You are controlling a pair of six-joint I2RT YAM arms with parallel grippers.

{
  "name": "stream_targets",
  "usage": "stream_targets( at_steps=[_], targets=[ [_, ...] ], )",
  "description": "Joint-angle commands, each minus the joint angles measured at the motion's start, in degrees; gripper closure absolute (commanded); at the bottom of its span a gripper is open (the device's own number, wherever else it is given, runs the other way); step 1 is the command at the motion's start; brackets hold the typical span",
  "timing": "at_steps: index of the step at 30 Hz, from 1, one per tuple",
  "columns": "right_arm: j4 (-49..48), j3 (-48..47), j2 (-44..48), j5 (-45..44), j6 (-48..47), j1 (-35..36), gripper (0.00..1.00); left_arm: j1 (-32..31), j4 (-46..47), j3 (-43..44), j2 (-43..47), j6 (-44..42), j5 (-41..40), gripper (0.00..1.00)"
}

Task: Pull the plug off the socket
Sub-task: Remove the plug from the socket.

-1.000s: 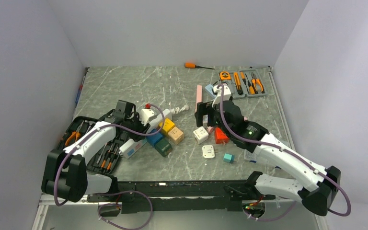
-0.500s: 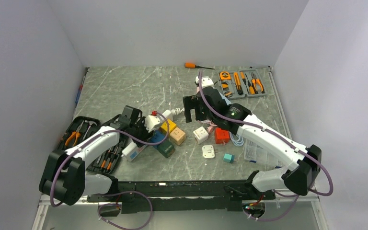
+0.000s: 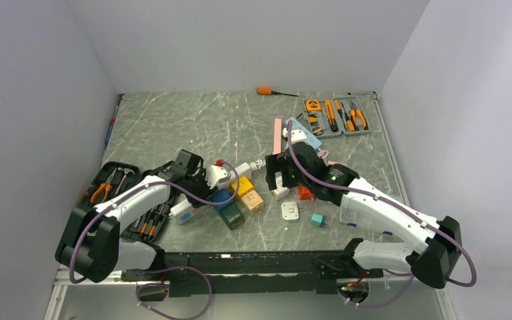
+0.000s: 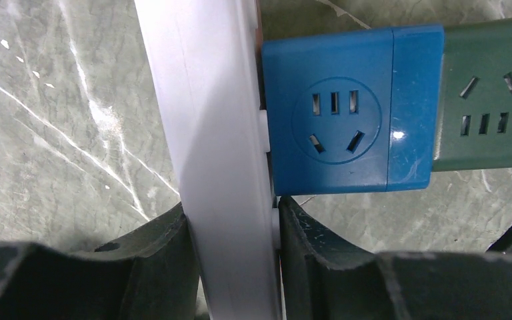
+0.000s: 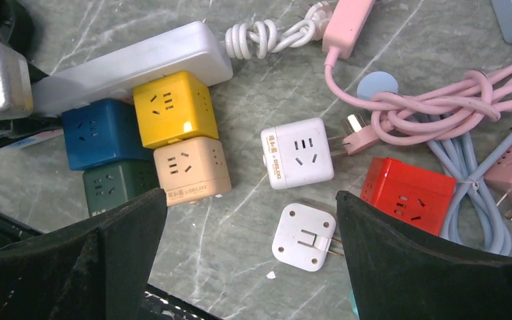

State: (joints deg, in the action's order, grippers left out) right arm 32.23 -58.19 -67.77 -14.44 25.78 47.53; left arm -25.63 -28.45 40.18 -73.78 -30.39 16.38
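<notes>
Strip [image 5: 140, 60]: white, centre-left in top view; long axis diagonal, cord [image 5: 267, 33] end pts far-right.
Blue cube [image 4: 333, 107]: against strip's side, socket face up; green cube [image 4: 487, 93] touching it.
L gripper [image 4: 233, 227]: pinching strip.
R gripper [image 5: 247, 197]: spread wide, holds nothing.

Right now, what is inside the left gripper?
The white power strip sits between the left gripper's fingers, a blue cube socket against its side. The cube's pins are hidden.
</notes>
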Motion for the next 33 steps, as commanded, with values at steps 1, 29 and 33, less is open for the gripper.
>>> stream_targets(
  at_steps=[1,29,33],
  targets=[
    [-6.1,2.5,5.3,0.0,0.4,0.2,0.02,-0.6,-2.4,-1.2,-0.9,-1.7,-1.1,0.73],
    [-13.3,10.0,7.8,-6.3,6.8,2.5,0.08,-0.6,-4.5,-2.8,0.5,0.6,-7.0,0.84],
    [-13.2,10.1,9.0,-6.3,6.7,2.5,0.11,-0.6,-8.1,2.8,3.4,2.0,-8.3,1.0]
  ],
)
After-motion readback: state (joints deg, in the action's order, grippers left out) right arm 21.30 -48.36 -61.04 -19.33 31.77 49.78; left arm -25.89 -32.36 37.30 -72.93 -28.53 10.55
